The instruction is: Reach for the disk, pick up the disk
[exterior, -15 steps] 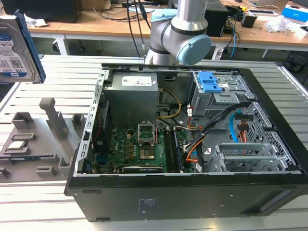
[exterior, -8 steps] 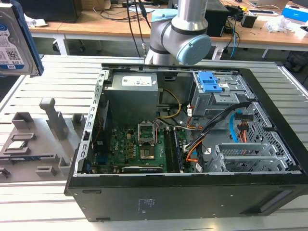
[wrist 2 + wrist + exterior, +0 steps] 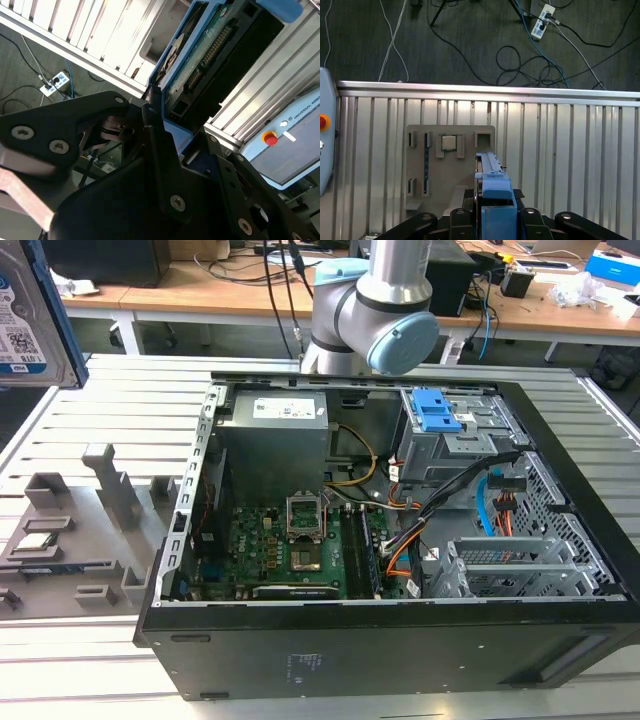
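The disk (image 3: pixel 30 315) is up in the air, standing on edge with its label face showing, at the exterior view's far left above the slatted table (image 3: pixel 120 400). It touches nothing on that surface. In the first wrist view its blue rail (image 3: pixel 495 195) sits between the black fingers (image 3: pixel 527 218) of the gripper (image 3: pixel 496 222), which is clamped on its two flat sides. Below it lie the table slats and the grey fixture plate (image 3: pixel 450 150), near the table's edge above the cabled floor. The second wrist view shows the disk's green circuit-board side (image 3: pixel 210 50) running away from the jaws.

To my eye the reach is done and the pickup is made. Any further move calls for a firm, level hold, since the disk hangs well clear of the open computer case (image 3: pixel 380 640).
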You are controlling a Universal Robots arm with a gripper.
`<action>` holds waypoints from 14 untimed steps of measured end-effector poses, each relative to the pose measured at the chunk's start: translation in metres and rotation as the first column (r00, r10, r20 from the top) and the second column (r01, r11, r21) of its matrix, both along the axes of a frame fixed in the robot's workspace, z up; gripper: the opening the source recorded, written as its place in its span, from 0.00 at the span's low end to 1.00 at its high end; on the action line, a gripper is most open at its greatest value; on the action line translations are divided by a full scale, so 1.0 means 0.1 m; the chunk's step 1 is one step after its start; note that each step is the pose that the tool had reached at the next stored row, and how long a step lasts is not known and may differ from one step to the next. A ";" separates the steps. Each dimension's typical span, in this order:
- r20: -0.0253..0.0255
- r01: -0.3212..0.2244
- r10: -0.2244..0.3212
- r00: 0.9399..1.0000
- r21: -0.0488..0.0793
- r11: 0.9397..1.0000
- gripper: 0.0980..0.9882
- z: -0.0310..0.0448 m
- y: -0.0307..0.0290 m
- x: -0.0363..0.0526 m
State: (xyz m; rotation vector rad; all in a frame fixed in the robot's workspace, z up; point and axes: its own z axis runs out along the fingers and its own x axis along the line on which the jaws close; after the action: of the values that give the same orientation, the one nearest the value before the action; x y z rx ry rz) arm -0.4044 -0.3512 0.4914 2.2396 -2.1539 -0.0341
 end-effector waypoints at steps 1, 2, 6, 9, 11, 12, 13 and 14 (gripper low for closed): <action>0.000 0.000 0.000 1.000 0.000 1.000 0.30 0.018 0.000 0.002; 0.000 0.000 0.000 1.000 0.000 1.000 0.30 0.042 0.000 0.003; 0.000 0.000 0.000 1.000 0.000 1.000 0.30 0.120 0.000 0.008; 0.000 0.000 0.000 1.000 0.000 1.000 0.30 0.122 0.000 0.008; 0.000 0.000 0.000 1.000 0.000 1.000 0.30 0.123 0.000 0.009; 0.000 0.000 0.000 1.000 0.000 1.000 0.30 0.125 -0.001 0.019; 0.000 0.000 0.000 1.000 -0.001 1.000 0.30 0.123 0.000 0.100; 0.000 0.000 0.000 1.000 -0.002 1.000 0.30 0.124 0.000 0.179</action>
State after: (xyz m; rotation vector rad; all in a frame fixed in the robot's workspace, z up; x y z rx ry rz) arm -0.3866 -0.3512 0.5037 2.2386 -2.1530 -0.0324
